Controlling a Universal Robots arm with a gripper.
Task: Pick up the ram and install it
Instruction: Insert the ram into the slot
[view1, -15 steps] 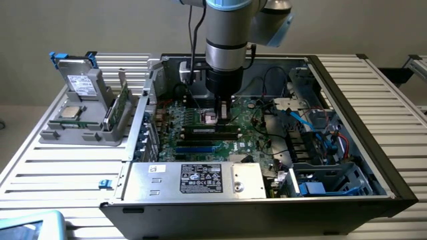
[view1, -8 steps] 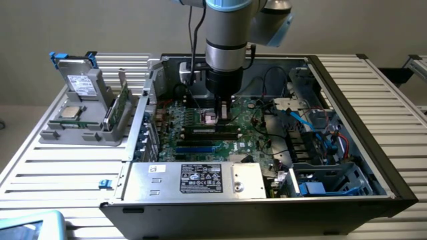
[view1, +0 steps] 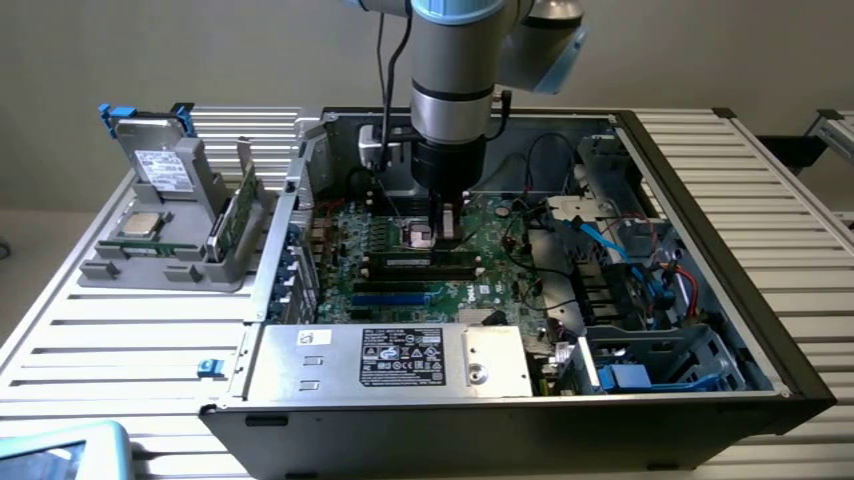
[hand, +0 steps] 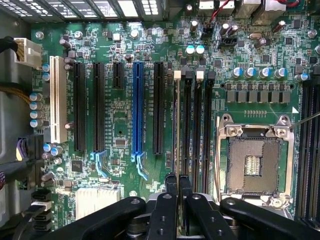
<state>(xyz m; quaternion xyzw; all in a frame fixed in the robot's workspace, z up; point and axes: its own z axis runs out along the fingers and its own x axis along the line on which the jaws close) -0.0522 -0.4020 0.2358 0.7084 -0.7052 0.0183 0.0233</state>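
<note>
My gripper (view1: 449, 228) is down inside the open computer case, just over the motherboard (hand: 125, 125). Its two black fingers (hand: 171, 186) stand close together, shut on the ram (hand: 178, 130). The ram shows edge-on as a thin pale line running away from the fingertips. It lies along the first of the black memory slots (hand: 188, 125), between the white end clip (hand: 176, 76) and my fingers. I cannot tell whether it is seated in the slot or held just above it. The empty processor socket (hand: 253, 165) sits beside the slots.
On the exterior view's left, a grey holder (view1: 160, 270) carries a boxy drive (view1: 170, 165), a square silver chip (view1: 139, 223) and a green board (view1: 240, 212). Cables (view1: 627, 250) and a drive cage (view1: 667, 360) crowd the case's right side, with the power supply (view1: 400, 358) in front.
</note>
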